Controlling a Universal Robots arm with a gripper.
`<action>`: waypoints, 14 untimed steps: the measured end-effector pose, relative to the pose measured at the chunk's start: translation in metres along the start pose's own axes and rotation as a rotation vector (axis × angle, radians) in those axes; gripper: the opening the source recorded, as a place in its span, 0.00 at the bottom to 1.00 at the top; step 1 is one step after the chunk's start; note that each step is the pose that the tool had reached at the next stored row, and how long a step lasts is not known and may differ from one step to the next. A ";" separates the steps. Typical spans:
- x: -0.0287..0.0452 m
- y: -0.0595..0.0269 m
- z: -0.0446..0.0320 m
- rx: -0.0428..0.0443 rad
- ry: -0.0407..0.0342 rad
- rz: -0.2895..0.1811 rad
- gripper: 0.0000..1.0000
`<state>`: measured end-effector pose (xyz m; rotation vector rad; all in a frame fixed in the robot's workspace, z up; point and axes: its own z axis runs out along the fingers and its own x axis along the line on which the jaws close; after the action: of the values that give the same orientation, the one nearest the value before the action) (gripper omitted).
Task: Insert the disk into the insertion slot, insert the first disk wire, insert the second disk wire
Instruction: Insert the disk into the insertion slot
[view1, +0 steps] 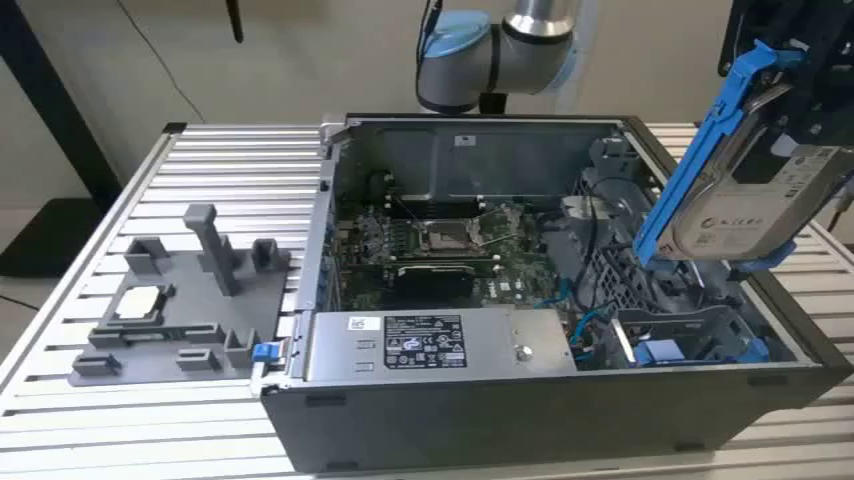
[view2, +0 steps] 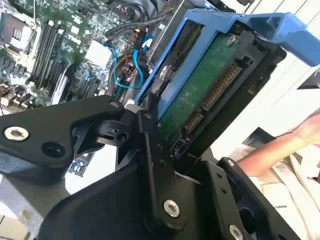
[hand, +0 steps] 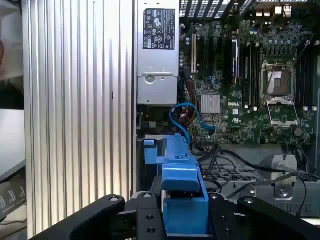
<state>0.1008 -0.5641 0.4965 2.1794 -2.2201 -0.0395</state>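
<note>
My gripper (hand: 185, 220) clamps the disk (view1: 747, 200) by its blue frame, tilted above the open computer case (view1: 534, 410), over its insertion slot (view1: 681, 325). A motherboard (view1: 441, 240) and power supply (view1: 441, 345) sit inside.

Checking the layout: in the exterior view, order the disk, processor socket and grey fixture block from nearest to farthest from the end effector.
1. The disk, held by the end effector, the exterior view's right.
2. The processor socket, inside the case.
3. The grey fixture block, the exterior view's left.
</note>
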 end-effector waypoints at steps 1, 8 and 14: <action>0.0000 0.0000 0.0000 0.0000 0.0000 0.000 0.00; -0.0001 -0.0027 -0.0001 0.0000 0.0001 0.000 0.00; -0.0001 -0.0043 -0.0002 0.0000 0.0001 0.000 0.00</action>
<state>0.1051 -0.5641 0.4965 2.1793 -2.2202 -0.0394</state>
